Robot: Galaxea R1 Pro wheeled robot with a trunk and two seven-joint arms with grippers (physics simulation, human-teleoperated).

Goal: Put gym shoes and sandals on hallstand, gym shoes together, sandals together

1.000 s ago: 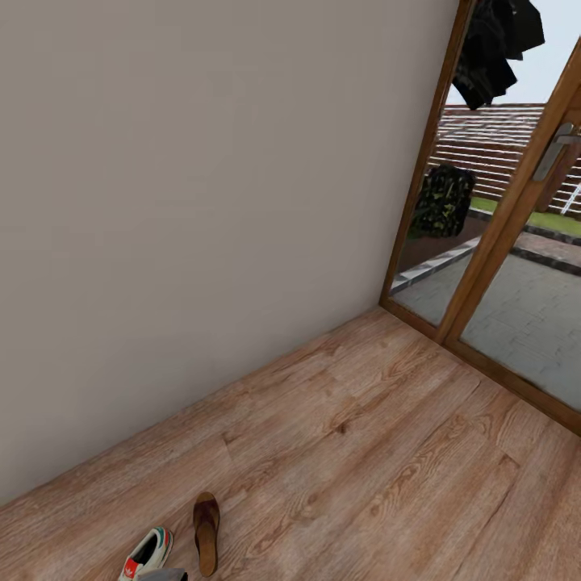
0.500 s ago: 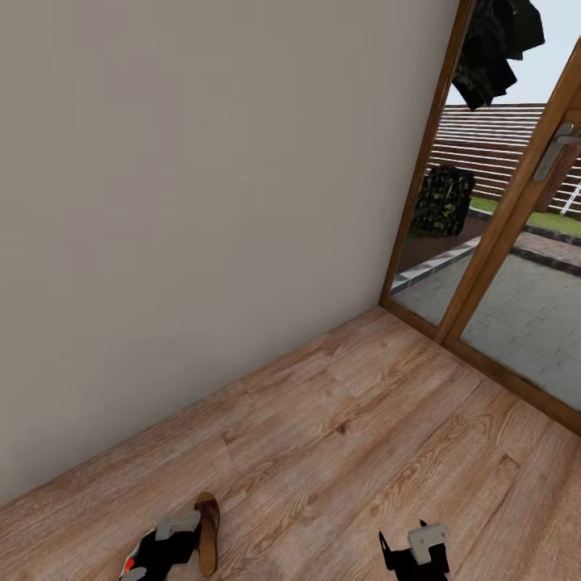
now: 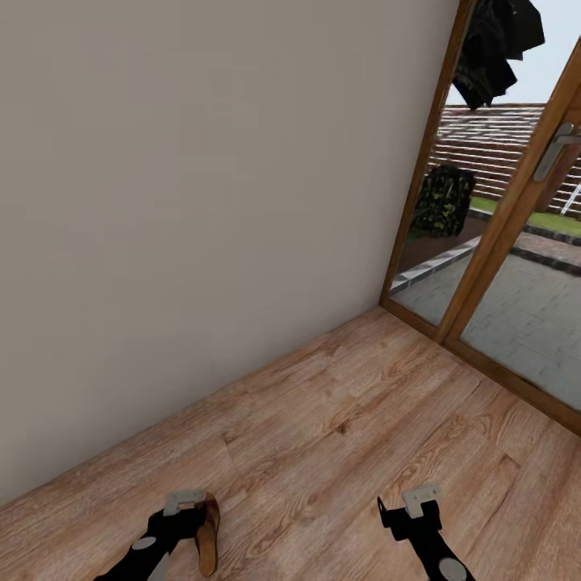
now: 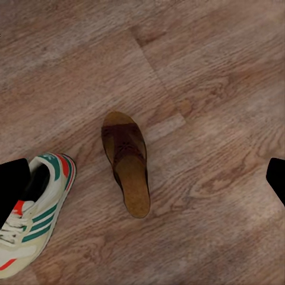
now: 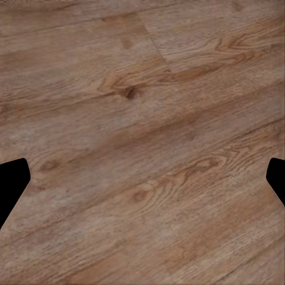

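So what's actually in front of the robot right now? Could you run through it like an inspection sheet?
Surface: wood-plank corridor floor, meeting a plain beige wall.
Job's things: one brown sandal and one white sneaker with green stripes lie apart on the floor.
Clutter: nothing seen.
Grippers: left gripper open, above the shoes, holding nothing; right gripper open over bare floor.
Cables: nothing seen.
Surroundings: wood-framed glass door showing a paved yard; a dark, jagged shape shows outside through the glass side panel.
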